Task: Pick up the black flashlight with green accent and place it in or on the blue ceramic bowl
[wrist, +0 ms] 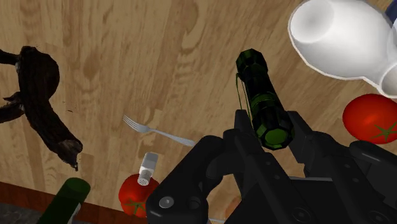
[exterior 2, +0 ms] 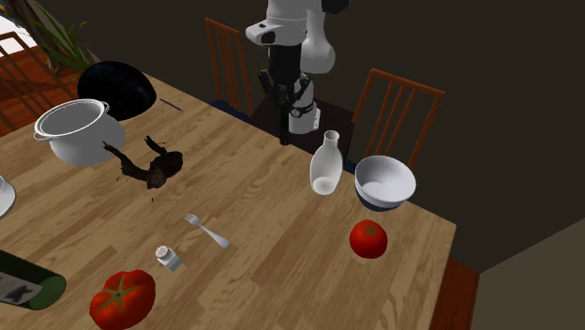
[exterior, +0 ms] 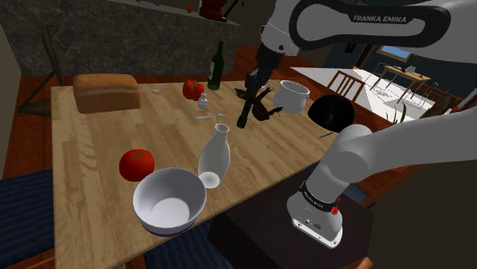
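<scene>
Shoulder view: the pincer [exterior: 254, 82] is gripping the black flashlight [exterior: 244, 111], which is hanging end-down over the middle of the desk [exterior: 92, 153] and seemingly clear of it. The bowl [exterior: 169, 200], white inside, is sitting at the desk edge nearest the stand [exterior: 260, 237].

Second exterior view: the flashlight is hanging well apart from the bowl.

Wrist view: both fingers [wrist: 245, 130] are clamping the green-accented barrel near its upper end. It is looking rigid, smooth and fairly slippery.

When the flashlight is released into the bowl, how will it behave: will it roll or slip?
The flashlight looks like a rigid cylinder, so it should not bend in the gripper. Its round body would probably roll on the table, but the curved wall of the bowl should stop it. Ribs on the body may reduce slipping.
</scene>
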You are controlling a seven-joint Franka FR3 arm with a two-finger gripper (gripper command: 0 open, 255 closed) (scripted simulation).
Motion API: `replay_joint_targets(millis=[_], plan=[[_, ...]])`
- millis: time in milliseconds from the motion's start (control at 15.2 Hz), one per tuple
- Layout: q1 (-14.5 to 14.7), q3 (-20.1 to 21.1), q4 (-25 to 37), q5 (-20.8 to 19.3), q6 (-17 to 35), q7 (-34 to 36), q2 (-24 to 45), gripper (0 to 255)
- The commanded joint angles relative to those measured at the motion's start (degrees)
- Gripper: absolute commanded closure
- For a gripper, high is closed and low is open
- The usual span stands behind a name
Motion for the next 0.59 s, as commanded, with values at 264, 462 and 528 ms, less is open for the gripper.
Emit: replay_joint_targets(millis=[264,462,528], plan=[[3.3,8.2,3.6,4.0,-1.2,8.3,1.3,255],[4.2,12.2,6.5,5.4,-1.8,12.5,3.4,255],[4.3,13.6,7.6,5.8,-1.9,13.9,4.2,255]])
